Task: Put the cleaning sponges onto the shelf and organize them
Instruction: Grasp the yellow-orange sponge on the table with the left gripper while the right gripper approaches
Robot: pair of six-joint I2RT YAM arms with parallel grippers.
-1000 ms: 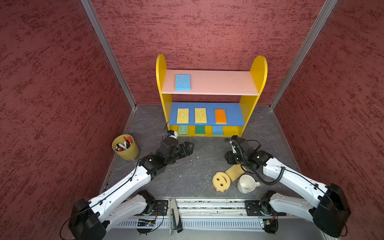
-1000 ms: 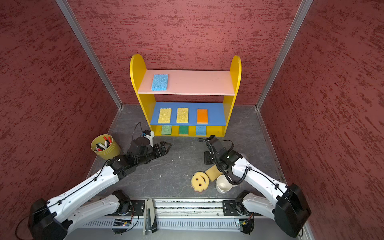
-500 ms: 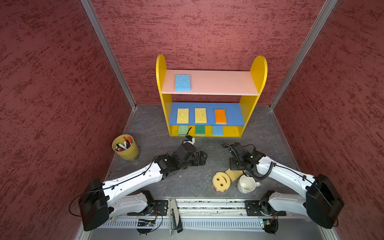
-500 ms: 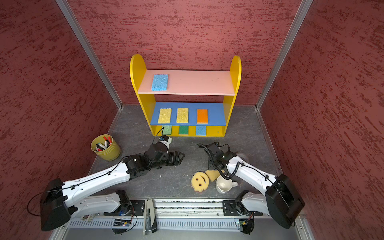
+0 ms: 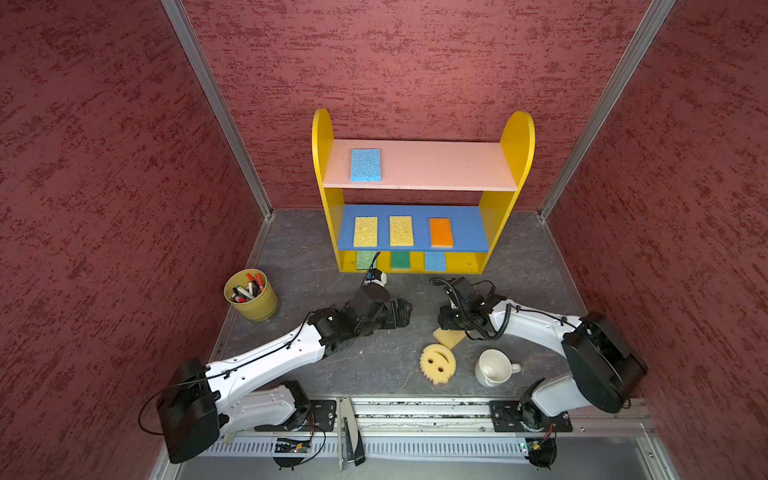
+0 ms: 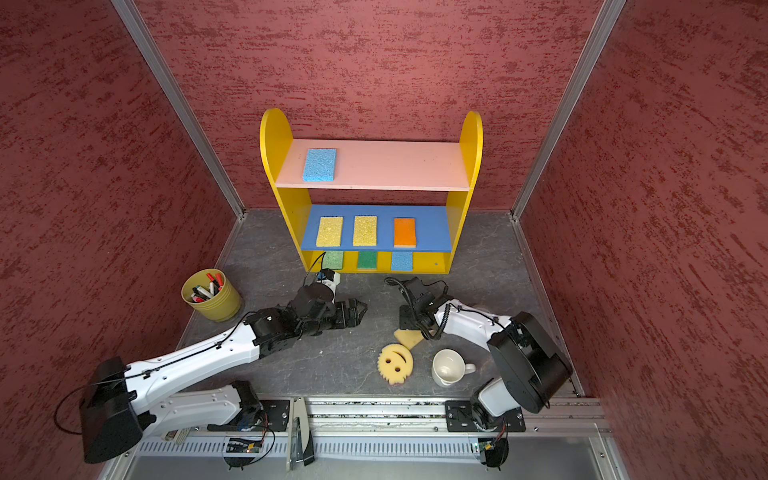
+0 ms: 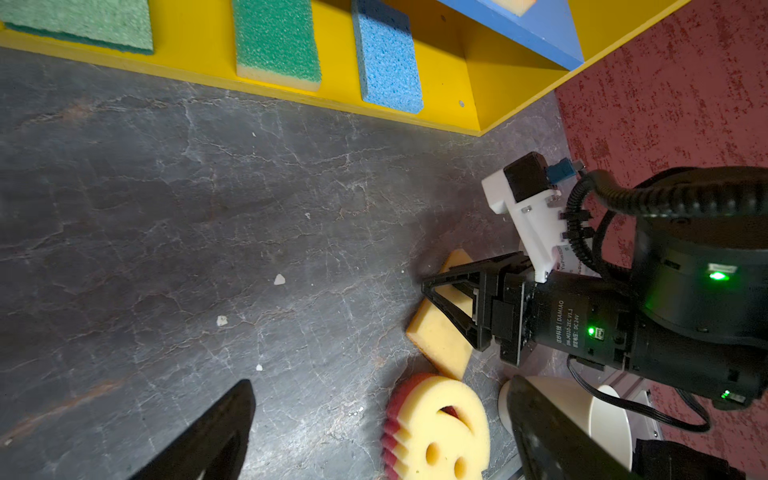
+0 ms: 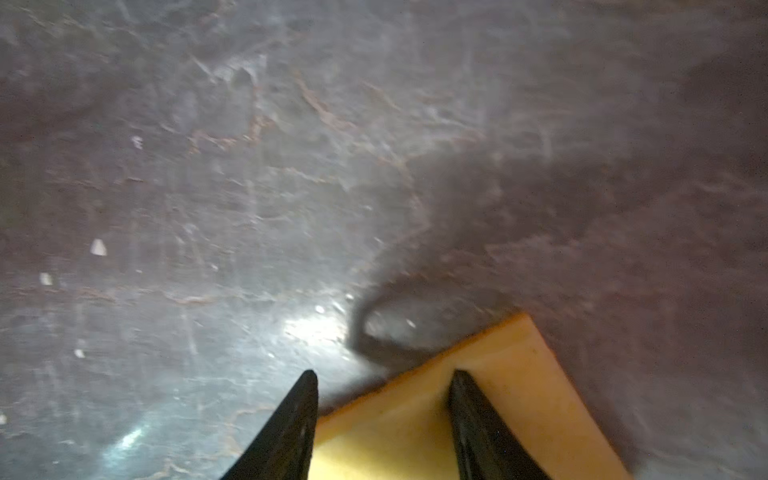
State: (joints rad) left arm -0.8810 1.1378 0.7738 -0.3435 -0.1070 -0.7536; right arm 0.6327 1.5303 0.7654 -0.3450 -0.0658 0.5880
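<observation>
Both arms have moved closer to the tan sponge. The left gripper stands wide open and empty; the right gripper straddles its corner, fingers apart. The next move probably needs closing, then lifting to the shelf.

Shelf holding seven sponges, smiley sponge beside white mug, tan sponge nearby

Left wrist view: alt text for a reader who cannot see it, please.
The right arm has its jaws over a tan sponge on the grey tabletop, beside a round smiley sponge and white mug. Beyond, the yellow shelf base holds a pale green sponge, a dark green sponge and a blue sponge.
</observation>
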